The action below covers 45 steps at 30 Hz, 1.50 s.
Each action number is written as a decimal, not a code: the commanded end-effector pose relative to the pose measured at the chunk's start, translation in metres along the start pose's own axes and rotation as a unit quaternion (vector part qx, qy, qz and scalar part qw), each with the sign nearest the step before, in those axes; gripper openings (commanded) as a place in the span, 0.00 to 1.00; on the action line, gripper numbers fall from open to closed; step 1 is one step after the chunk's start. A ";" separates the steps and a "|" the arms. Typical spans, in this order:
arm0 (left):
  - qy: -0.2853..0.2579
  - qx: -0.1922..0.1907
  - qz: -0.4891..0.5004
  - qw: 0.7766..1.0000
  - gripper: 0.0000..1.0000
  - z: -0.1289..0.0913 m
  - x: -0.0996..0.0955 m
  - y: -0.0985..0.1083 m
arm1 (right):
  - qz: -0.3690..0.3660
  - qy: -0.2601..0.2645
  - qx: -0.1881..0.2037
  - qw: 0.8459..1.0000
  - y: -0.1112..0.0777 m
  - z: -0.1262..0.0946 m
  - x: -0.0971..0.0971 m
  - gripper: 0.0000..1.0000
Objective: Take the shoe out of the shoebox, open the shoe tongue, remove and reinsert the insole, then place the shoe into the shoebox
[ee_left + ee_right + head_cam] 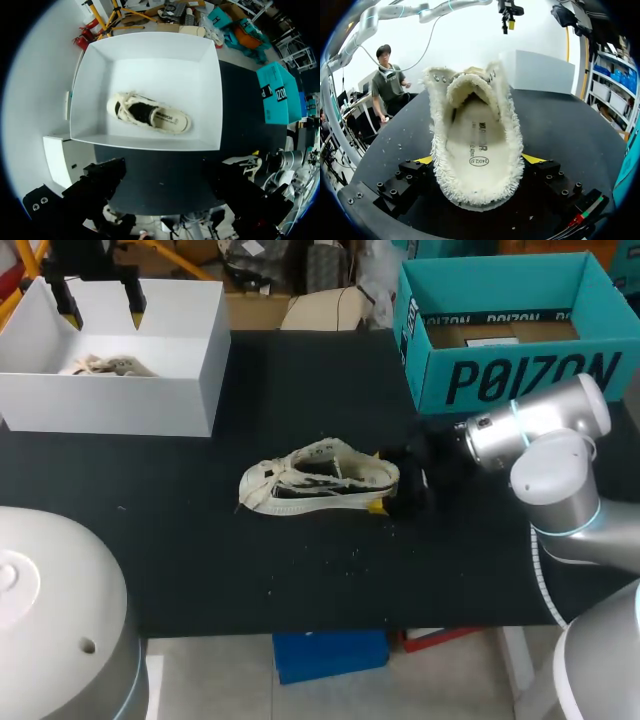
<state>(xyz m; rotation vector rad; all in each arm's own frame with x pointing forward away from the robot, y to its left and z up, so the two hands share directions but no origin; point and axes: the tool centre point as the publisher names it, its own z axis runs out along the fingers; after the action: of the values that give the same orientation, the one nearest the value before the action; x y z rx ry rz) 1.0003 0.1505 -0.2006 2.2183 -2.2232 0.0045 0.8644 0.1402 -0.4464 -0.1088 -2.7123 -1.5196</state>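
A cream canvas shoe [320, 478] stands on its sole mid-table, toe pointing left. My right gripper [396, 490] is at its heel, open, with a finger on each side of it. In the right wrist view the shoe [477, 140] fills the gap between the yellow fingertips [535, 158], and its printed insole [476, 150] shows inside. A white shoebox [180, 390] stands at the back left with a second cream shoe [105, 367] in it. My left gripper [100, 298] hangs open above that box; its wrist view looks straight down on the boxed shoe [150, 114].
A teal cardboard box [500, 380] stands open at the back right, just behind my right arm. The black tabletop [200, 560] stretches in front of the shoe to the near edge.
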 end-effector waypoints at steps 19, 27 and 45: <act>-0.001 -0.001 -0.001 1.000 1.00 0.000 0.000 0.000 | 0.005 0.008 -0.008 1.000 -0.001 -0.004 -0.001 0.00; -0.071 0.003 -0.023 0.997 1.00 -0.008 0.037 0.020 | 0.005 0.008 -0.008 1.000 -0.001 -0.004 -0.001 0.00; -0.035 -0.008 0.068 0.997 1.00 0.017 0.145 0.072 | 0.005 0.008 -0.008 1.000 -0.001 -0.004 -0.001 0.00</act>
<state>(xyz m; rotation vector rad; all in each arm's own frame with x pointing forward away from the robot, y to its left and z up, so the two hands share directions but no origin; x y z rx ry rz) 0.9229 0.0007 -0.2146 2.1082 -2.4013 -0.1028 0.8643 0.1370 -0.4443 -0.1069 -2.6834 -1.5333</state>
